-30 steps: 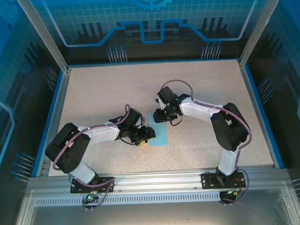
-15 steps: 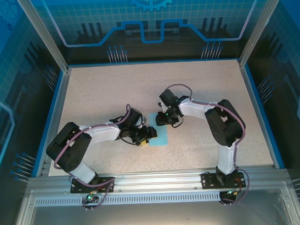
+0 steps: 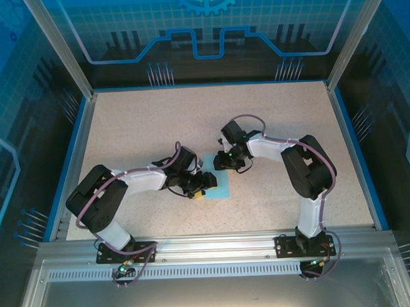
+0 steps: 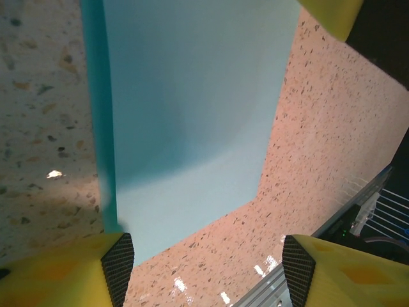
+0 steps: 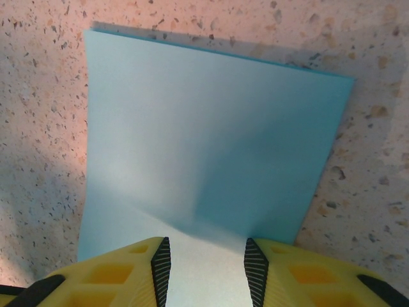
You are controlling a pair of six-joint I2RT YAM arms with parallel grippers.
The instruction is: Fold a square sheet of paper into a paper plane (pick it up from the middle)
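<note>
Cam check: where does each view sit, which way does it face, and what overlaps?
Top external: above and behind the bases, looking down on the table; shows both arms, left gripper, right gripper.
Left wrist: on the left arm, looking down past its open jaws at the square sheet of paper.
Right wrist: on the right arm, looking down between its jaws at the sheet.
Shared: all three see the sheet.

From above, the left hand (image 3: 203,184) hides the left edge of the square sheet of paper (image 3: 222,188) and the right hand (image 3: 223,165) hides its far edge, and both sets of fingertips are too small to read. The right wrist view loses the sheet's (image 5: 211,141) near edge behind the fingers (image 5: 121,272). The left wrist view cuts the sheet (image 4: 192,109) off at the top.
</note>
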